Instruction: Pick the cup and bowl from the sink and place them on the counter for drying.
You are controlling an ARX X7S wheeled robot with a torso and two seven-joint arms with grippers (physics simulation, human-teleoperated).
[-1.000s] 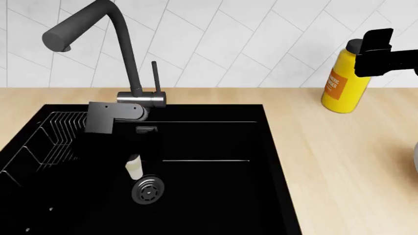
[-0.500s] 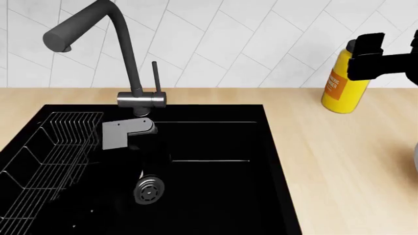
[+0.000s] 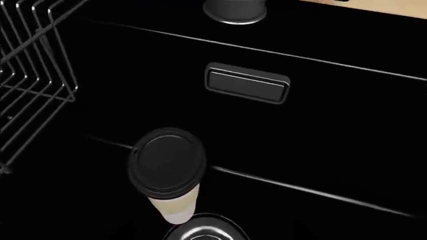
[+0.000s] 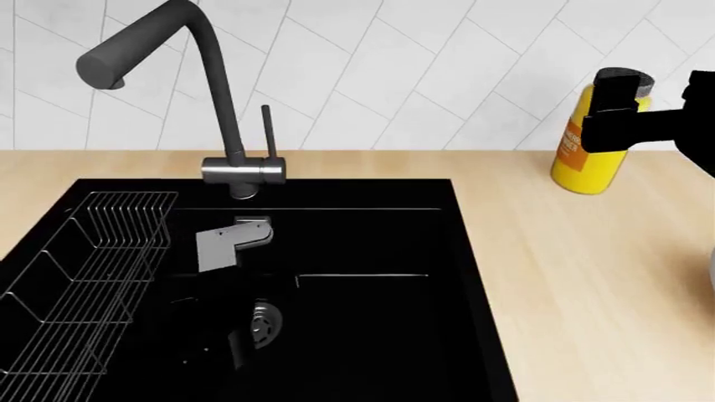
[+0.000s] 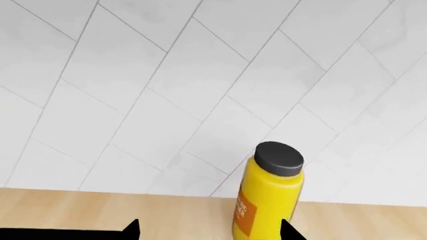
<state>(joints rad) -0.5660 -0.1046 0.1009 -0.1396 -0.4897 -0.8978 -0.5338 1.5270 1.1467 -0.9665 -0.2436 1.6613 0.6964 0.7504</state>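
The cup (image 3: 167, 165), a slim whitish tumbler with a round black top, stands on the floor of the black sink (image 3: 320, 125) beside the metal drain (image 3: 203, 231). The left wrist view looks down on it from close above, and my left gripper's fingers do not show there. In the head view my left arm (image 4: 229, 243) reaches down into the sink (image 4: 369, 335) and hides the cup. My right gripper (image 4: 621, 117) hangs open and empty above the counter (image 4: 581, 276), in front of the yellow bottle; its fingertips (image 5: 133, 231) stand wide apart. The bowl is out of view.
A wire rack (image 4: 100, 251) fills the sink's left side. The tall dark faucet (image 4: 213, 92) rises behind the sink. A yellow bottle (image 4: 590, 155) with a black cap stands by the tiled wall. A grey sliver (image 4: 712, 268) shows at the right edge.
My left arm has moved down and forward into the sink, and it now covers the cup in the head view. My right gripper has shifted a little left and down.
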